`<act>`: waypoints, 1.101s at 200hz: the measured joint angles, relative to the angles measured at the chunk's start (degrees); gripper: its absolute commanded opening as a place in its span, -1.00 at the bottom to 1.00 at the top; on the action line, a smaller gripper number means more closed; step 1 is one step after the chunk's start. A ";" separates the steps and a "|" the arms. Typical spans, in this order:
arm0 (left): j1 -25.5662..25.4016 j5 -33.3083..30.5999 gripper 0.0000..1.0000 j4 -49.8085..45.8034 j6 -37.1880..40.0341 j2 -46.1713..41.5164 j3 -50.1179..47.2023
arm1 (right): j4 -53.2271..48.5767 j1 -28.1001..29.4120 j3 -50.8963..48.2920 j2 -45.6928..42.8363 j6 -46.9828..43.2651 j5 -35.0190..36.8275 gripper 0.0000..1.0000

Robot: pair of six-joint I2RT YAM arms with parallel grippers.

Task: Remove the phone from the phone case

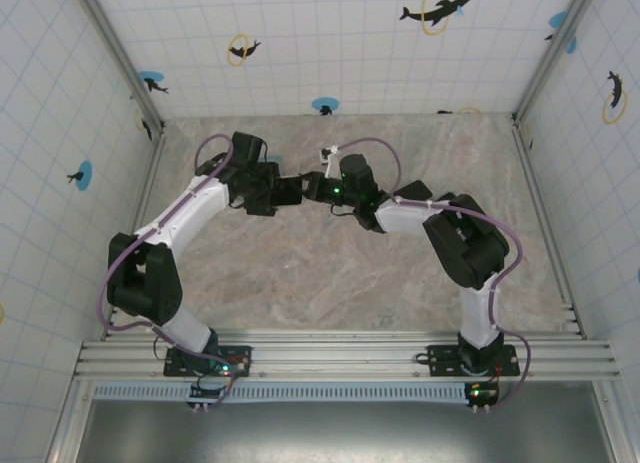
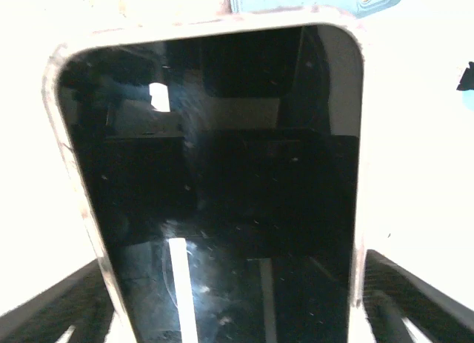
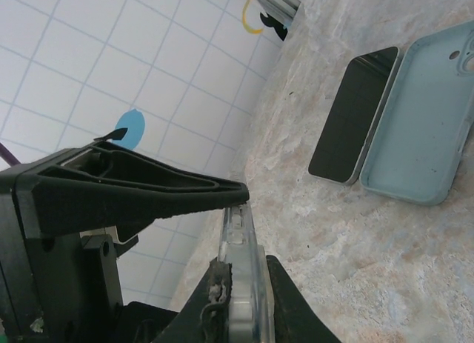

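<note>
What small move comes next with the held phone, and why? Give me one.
Probably a slight peel with the right gripper, pulling the case rim away from the held phone. The right gripper is shut on what looks like that pale rim, the left gripper straddles the phone, and the phone sits framed by the rim, so it seems not yet free.
</note>
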 measured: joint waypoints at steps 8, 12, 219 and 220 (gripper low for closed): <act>0.00 0.04 0.95 0.07 -0.13 0.00 0.00 | -0.48 0.00 0.02 0.00 0.02 0.00 -0.98; 0.00 0.15 0.95 0.07 -0.15 0.00 0.00 | -0.79 0.00 0.02 0.00 0.02 -0.04 -0.98; 6.10 13.84 0.93 18.86 91.47 -17.66 -6.10 | -27.76 -11.58 -1.16 -15.10 -42.38 -17.68 -1.00; 6.10 14.38 0.93 18.67 92.45 -17.62 -6.10 | -28.06 -11.58 -1.14 -15.17 -42.71 -17.77 -1.00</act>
